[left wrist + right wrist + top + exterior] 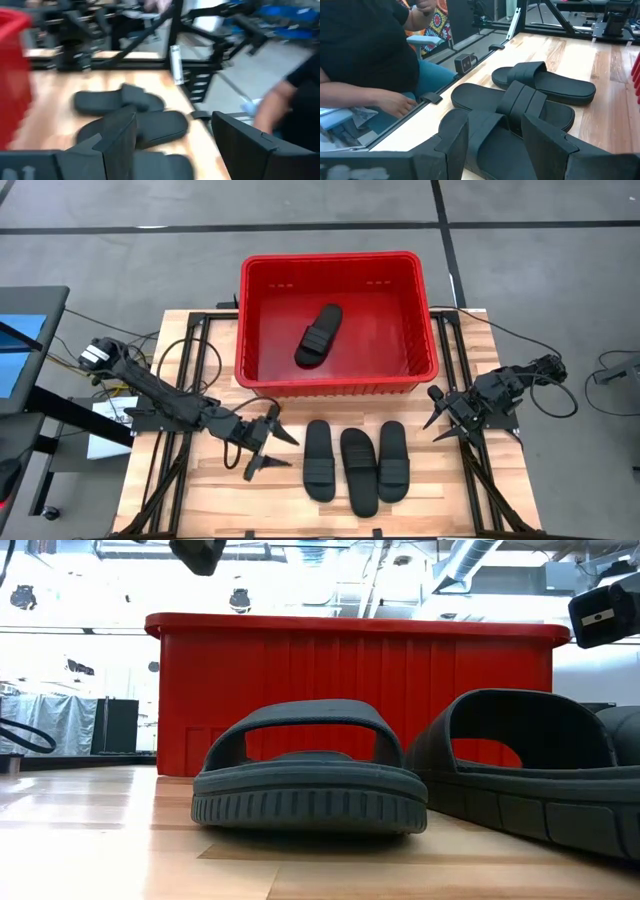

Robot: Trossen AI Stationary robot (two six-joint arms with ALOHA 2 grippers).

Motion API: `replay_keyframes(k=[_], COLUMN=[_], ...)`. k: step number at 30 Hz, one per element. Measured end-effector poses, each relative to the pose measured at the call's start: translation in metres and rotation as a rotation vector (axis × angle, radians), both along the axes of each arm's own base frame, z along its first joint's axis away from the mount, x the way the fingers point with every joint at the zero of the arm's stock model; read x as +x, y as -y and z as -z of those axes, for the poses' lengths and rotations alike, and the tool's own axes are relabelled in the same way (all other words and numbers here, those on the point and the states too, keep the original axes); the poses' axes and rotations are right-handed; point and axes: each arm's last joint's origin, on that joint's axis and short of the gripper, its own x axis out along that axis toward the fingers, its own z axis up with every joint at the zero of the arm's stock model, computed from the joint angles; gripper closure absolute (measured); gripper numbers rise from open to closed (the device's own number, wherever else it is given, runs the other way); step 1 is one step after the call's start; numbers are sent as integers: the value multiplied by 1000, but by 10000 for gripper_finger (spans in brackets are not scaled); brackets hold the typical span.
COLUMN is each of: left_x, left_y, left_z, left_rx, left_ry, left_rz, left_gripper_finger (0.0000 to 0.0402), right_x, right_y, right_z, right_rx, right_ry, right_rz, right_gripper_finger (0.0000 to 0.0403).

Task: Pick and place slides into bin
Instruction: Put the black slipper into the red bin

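High view: one slide (319, 335) already lies in the bin (337, 383); three slides (356, 463) sit side by side on the tabletop (200, 505) just in front of the bin. My left gripper (264, 446) hovers beside the leftmost slide (319, 460), jaws spread, nothing held. My right gripper (446, 414) waits off the row's other end, near the bin's corner, also spread and empty.

Risk as I judge it: the three soles nearly touch, so a finger coming down between them could nudge or drag a neighbour, or clamp two at once.

Low view: nearest slide (310, 780) fills the foreground, strap arched, bin wall right behind. A low carry could clip that rim.

Left wrist view: fingers (116, 145) wide apart, pointing nearly level out over the row; picture is smeared, so alignment is uncertain.

Right wrist view: fingers (455, 145) apart over the near slide (495, 145); a person (365, 55) sits just past the tabletop edge.
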Motion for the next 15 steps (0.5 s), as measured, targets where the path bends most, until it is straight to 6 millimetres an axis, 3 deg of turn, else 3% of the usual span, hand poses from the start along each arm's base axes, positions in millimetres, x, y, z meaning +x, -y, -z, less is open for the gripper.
replay_keyframes(k=[15], left_x=[4], left_y=[1], left_z=[3], left_rx=[8], left_ry=[12], left_rz=[-20], left_gripper_finger=[154], right_x=[0], right_y=[0], right_z=[0], right_rx=[0], right_ry=[0], right_rz=[0], right_gripper_finger=[230])
